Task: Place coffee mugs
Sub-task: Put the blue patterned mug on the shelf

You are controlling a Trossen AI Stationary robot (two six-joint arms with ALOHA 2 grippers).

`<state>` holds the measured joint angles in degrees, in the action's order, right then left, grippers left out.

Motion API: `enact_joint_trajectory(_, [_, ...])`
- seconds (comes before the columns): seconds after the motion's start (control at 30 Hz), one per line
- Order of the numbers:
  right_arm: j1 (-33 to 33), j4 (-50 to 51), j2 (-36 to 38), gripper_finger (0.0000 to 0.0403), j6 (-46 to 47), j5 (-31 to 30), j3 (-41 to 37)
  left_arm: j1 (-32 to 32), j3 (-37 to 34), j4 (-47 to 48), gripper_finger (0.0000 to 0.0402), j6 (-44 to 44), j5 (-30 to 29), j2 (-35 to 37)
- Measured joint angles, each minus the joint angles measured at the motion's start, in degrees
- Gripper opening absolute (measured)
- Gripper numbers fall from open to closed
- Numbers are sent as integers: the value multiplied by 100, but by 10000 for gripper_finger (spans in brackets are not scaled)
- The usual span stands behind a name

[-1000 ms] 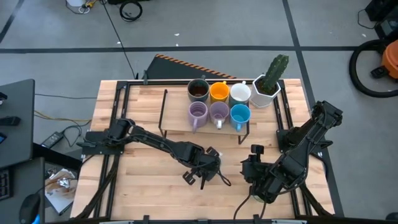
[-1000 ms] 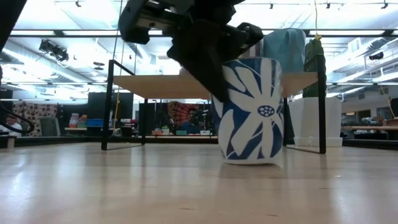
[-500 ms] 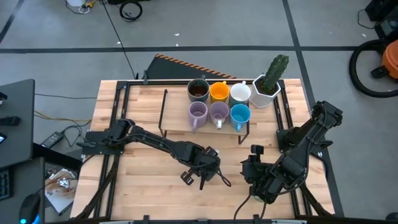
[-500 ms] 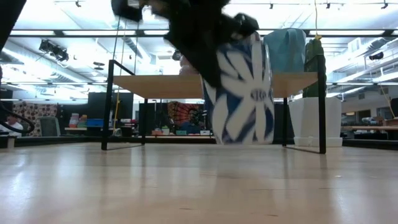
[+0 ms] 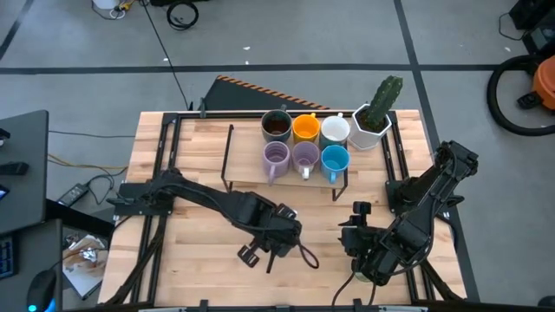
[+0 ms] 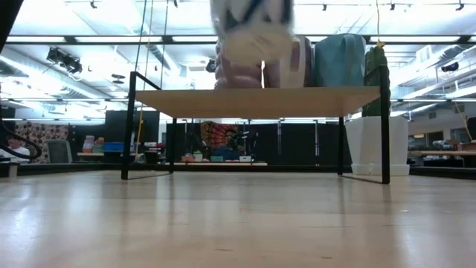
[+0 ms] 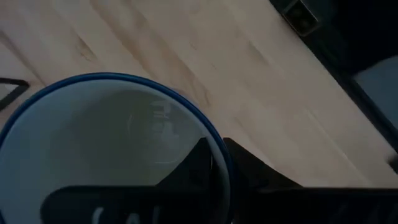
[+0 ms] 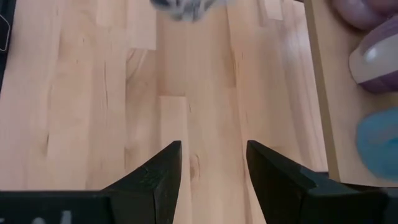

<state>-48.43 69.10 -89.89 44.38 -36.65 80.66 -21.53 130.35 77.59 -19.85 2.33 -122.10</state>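
Now the left claw [image 5: 276,232] grips a blue-and-white patterned mug [image 6: 251,26] by its rim, one finger [image 7: 199,165] inside the blue-edged mouth, and holds it clear of the desk [image 5: 199,251]; in the low view only its base shows, up above the level of the shelf board. Seen from above, this claw sits at about 6 o'clock from the small raised shelf [image 5: 247,173], over bare wood.

On the shelf stand six mugs in two rows: a dark brown mug [image 5: 277,126], an orange mug [image 5: 304,128] and a white mug [image 5: 335,130] at the back, two lavender mugs [image 5: 276,157] and a blue mug [image 5: 335,159] in front. At 3 o'clock from the white mug stands a white cactus pot [image 5: 372,126].

The right claw [image 5: 357,236] waits near the desk's 5 o'clock corner, fingers [image 8: 163,169] spread apart and gripping nothing.
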Motion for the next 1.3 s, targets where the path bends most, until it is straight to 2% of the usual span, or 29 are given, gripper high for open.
enact_joint_trajectory(0.1, [-3, 3, 0, 187, -7, -2, 0, -73, 370, 731, 29, 161, -8, 10])
enact_joint_trajectory(0.2, [-15, 3, 0, 187, -48, 5, 0, -140, 437, 1334, 29, 354, -6, 48])
enact_joint_trajectory(0.3, [-22, 15, 0, 187, -63, 5, 0, -297, 240, 1198, 29, 383, -135, 300])
enact_joint_trajectory(0.67, [-60, -16, 7, 187, -50, 3, 0, -452, 205, 1240, 29, 1188, -775, 1005])
enact_joint_trajectory(0.77, [-62, -52, 11, 187, -48, -4, 0, -411, -305, 1207, 29, 1244, -985, 1390])
enact_joint_trajectory(0.9, [-60, -54, 11, 187, -87, -26, 0, -222, -1701, 1181, 29, 1552, -1256, 2221])
enact_joint_trajectory(1.03, [12, -50, 12, 187, -146, -19, 0, 130, -2889, 646, 29, 1504, -1334, 2964])
enact_joint_trajectory(1.13, [124, -58, 13, 187, -152, 38, 0, 506, -3357, 378, 29, 1217, -1287, 3308])
enact_joint_trajectory(1.3, [286, -298, 17, 187, -423, 176, 0, 1339, -3478, 229, 29, 574, -1037, 3386])
